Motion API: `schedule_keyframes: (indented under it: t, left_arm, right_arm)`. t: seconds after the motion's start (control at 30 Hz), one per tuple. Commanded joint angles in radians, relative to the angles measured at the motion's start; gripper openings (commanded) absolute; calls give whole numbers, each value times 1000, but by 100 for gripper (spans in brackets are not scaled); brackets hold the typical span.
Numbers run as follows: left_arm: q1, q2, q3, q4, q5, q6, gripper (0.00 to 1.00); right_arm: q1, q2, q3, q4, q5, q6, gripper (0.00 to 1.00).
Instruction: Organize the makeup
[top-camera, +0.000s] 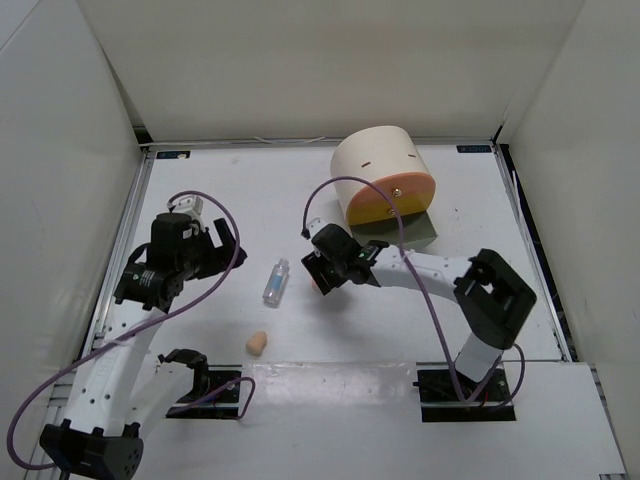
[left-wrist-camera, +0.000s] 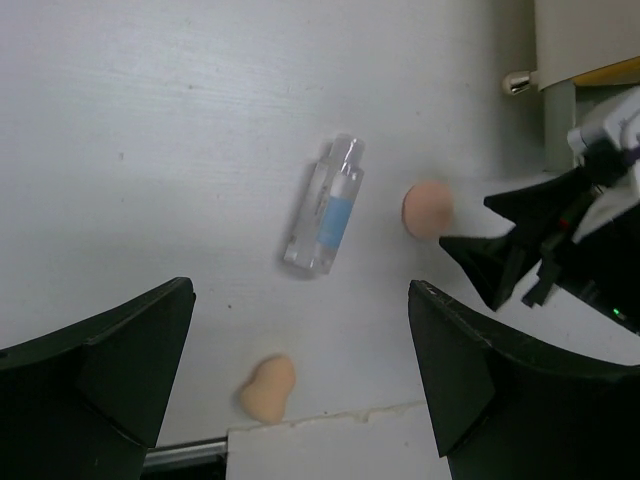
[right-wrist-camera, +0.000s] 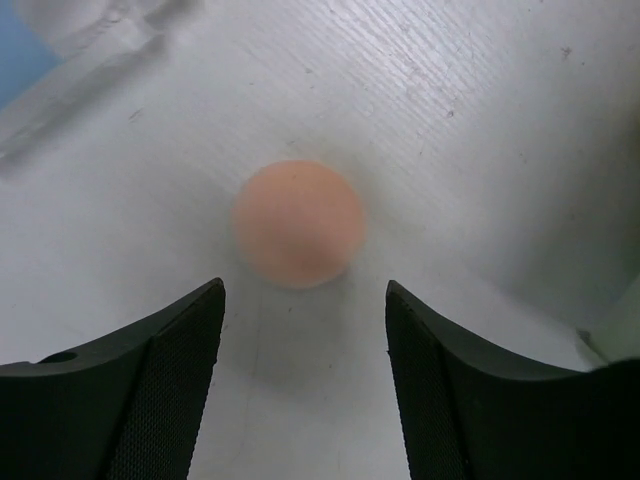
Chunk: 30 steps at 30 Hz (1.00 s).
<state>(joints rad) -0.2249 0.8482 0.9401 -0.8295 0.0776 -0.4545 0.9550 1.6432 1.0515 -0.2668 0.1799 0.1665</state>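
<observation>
Fingers (right-wrist-camera: 150, 400) spread, empty: right gripper (right-wrist-camera: 302, 298), left gripper (left-wrist-camera: 300, 290); apparently nothing sorted yet.
Peach round foam puff (right-wrist-camera: 298, 222) before right tips; clear plastic bottle (left-wrist-camera: 325, 215) at its 9 o'clock, beige egg-shaped sponge (left-wrist-camera: 267, 388) at 8.

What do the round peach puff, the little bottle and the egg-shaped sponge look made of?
The round peach puff: likely soft foam, matte, no glare. The little bottle: clear plastic or glass, cannot tell which; glossy, the table shows through it, pale blue band midway. The egg-shaped sponge: probably matte beige foam, dull even surface.
</observation>
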Motion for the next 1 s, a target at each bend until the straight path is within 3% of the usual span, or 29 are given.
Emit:
schedule_keyframes:
  t: [0.0,0.23,0.33,0.43,0.47,0.53,0.7,0.97]
  left_arm:
    - [-2,-38,-15,-115,-41,-75,98]
    - [-2,-75,-46,-249,-33,-193,98]
    - [-2,-81,-63,-299,-22,-208,98]
    - [-2,-87,-86,-336,8,-222,98]
    - [-2,-93,-90,-348,17,-230,99]
    - [-2,-106,-115,-370,31,-239,98]
    - [-2,-136,-194,-343,119,-228,98]
    - [-4,-94,-268,-284,149,-208,98]
  right_arm:
    - [-10,75,67,21,81,-5,68]
    - [-13,167,74,83,50,2,64]
    - [-16,185,56,113,47,11,52]
    - [-16,207,56,117,35,18,34]
    - [-16,204,59,107,23,18,24]
    - [-16,185,61,95,-8,18,14]
    - [-16,32,67,31,10,36,12]
    - [-96,-223,50,-46,188,36,15]
